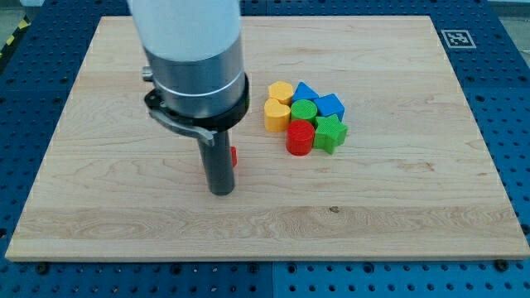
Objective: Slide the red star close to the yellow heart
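On the wooden worktop (pixel 397 207), my tip (pixel 222 193) rests left of centre, with only a sliver of a red block (pixel 233 156) showing just to the rod's right, the rest hidden behind the rod, so its star shape cannot be confirmed. Well apart to the view's right sits a tight cluster: a yellow heart (pixel 276 114) beneath another yellow block (pixel 281 90), a green cylinder (pixel 303 110), a red cylinder (pixel 300 137), a green star (pixel 330 133) and two blue blocks (pixel 330 105), whose shapes are hard to make out. No pincer is fitted, only the straight rod.
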